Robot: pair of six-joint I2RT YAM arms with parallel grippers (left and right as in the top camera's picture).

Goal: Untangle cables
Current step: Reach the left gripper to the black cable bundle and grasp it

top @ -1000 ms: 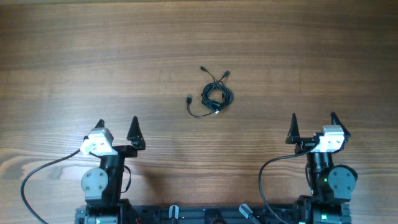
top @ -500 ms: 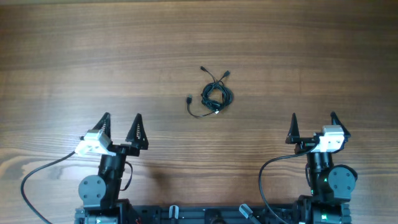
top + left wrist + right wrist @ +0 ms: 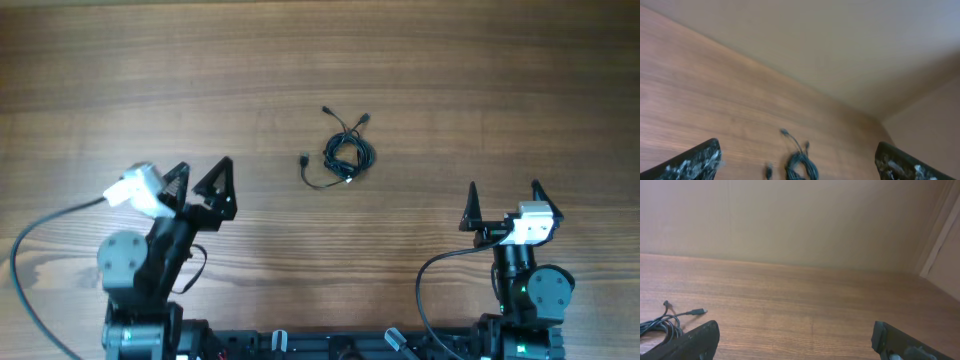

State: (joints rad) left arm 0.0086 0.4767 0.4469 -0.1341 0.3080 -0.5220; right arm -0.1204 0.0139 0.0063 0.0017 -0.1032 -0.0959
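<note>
Near the middle of the bench (image 3: pixel 500 80), a little toward the far side: the cables (image 3: pixel 345 152), lying as one small knotted bundle with three plug ends (image 3: pixel 305 158) straying out, two toward the far edge and one to the left. Untouched, and in the same spot as a second ago.

Over that second, a clear shift of the left arm (image 3: pixel 150 255): rotated at the base and rolled at the wrist, so as to aim the left jaws diagonally at the bundle instead of straight ahead. Left jaws spread wide, pinching nothing, well apart from the cables. In the left wrist view, blurred as if in motion, the bundle low and roughly centred between the two fingertips (image 3: pixel 695 162).

No change at the right arm (image 3: pixel 525 275): parked at the near edge, with the right jaws spread wide too, empty, pointing straight ahead. In the right wrist view, only part of the bundle and two plugs, low at the left edge.

Reads as the opening of a reach: lined up on the bundle, not yet closing in. No start yet on the untangling itself, with the knot intact. Probably next: carrying the left jaws forward and down onto an outer loop or a stray plug. Thin cords flat on wood, so likely an awkward pinch, with some risk of dragging the whole bundle along rather than freeing one strand.
</note>
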